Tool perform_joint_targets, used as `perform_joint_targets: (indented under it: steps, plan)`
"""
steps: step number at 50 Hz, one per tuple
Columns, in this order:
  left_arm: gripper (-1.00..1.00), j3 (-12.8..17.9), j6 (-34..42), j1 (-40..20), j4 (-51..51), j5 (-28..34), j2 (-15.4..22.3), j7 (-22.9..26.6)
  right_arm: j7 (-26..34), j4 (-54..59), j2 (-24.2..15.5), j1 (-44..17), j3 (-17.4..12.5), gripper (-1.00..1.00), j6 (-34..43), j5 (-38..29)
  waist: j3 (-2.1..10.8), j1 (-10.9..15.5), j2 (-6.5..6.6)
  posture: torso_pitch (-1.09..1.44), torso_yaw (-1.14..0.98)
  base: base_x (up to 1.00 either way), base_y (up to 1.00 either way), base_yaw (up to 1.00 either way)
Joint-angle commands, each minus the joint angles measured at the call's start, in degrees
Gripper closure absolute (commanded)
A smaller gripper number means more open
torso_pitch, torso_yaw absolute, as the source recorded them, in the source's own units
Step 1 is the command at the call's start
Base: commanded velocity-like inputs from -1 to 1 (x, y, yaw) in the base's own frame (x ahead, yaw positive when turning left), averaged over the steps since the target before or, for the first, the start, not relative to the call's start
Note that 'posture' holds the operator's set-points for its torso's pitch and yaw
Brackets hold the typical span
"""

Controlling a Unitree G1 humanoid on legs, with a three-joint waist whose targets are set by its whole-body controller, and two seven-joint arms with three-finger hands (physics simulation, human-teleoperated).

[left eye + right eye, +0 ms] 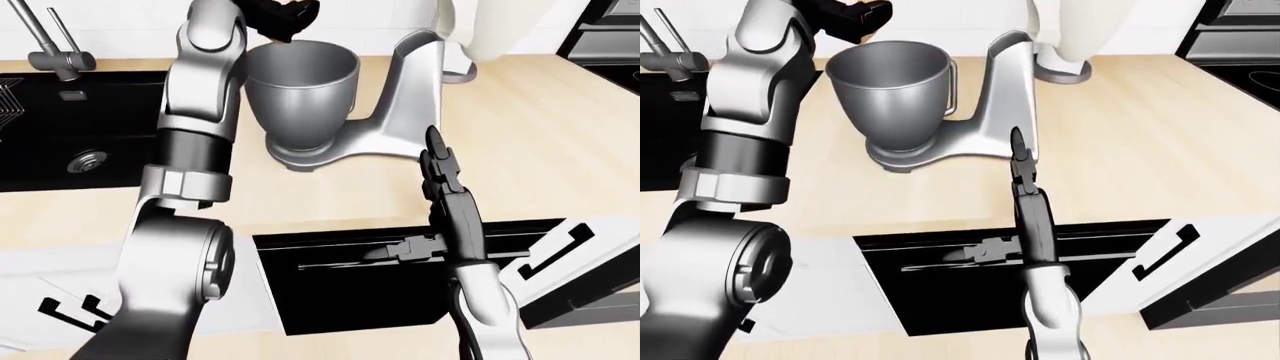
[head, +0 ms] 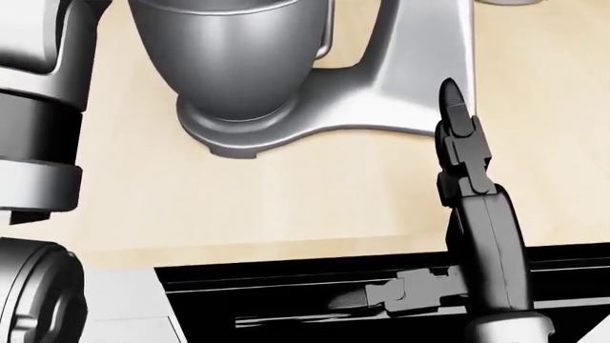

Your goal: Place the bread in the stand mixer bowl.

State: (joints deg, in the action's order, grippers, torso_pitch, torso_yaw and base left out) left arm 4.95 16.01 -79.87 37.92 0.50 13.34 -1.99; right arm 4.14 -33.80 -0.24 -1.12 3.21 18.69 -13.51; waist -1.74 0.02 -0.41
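The steel mixer bowl (image 1: pixel 300 79) sits on the grey stand mixer (image 1: pixel 412 94) on the wooden counter. My left arm reaches up the left of the eye views. Its dark left hand (image 1: pixel 282 16) hovers just above the bowl's far left rim, fingers bunched around the bread (image 1: pixel 876 18), of which only a brown sliver shows. My right hand (image 1: pixel 434 144) stands to the right of the mixer's base, low over the counter. Its fingers are straight, together and empty, and point up the picture.
A black sink (image 1: pixel 60 142) with a tap (image 1: pixel 45 41) lies on the left. Below the counter edge a closed black appliance front is under my right forearm. A white appliance (image 1: pixel 470 41) stands behind the mixer, and a black stove (image 1: pixel 612 45) is at the top right.
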Motion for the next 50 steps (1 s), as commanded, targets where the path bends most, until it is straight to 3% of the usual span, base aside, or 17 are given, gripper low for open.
perform_joint_targets:
  steps: [1,28,49,50]
  plan:
    - [1.0,0.4,-2.9,-2.9,-0.8,-0.1,0.5,-0.2,-0.2,-2.3,0.0,-1.0,0.0,-1.0,-1.6,-0.1,1.54,0.0,0.01,0.0,0.0,0.0,0.0,0.0]
    - [1.0,-0.6,-7.8,-6.5,8.5,1.0,-2.2,1.2,-0.2,-2.4,0.1,-0.9,0.3,-1.0,-1.7,-0.1,1.68,0.0,-0.25,0.0,0.0,0.0,0.0,0.0]
    - [1.0,-0.4,-9.3,-7.3,11.8,2.2,-1.6,1.3,-0.2,-2.4,0.1,-1.1,0.4,-1.0,-1.6,-0.2,1.74,0.0,-0.23,0.0,0.0,0.0,0.0,0.0]
    - [0.88,-0.3,-9.4,-7.5,12.1,2.2,-1.5,1.2,-0.2,-2.4,0.1,-1.1,0.5,-1.0,-1.6,-0.2,1.75,0.0,-0.22,0.0,0.0,0.0,0.0,0.0]
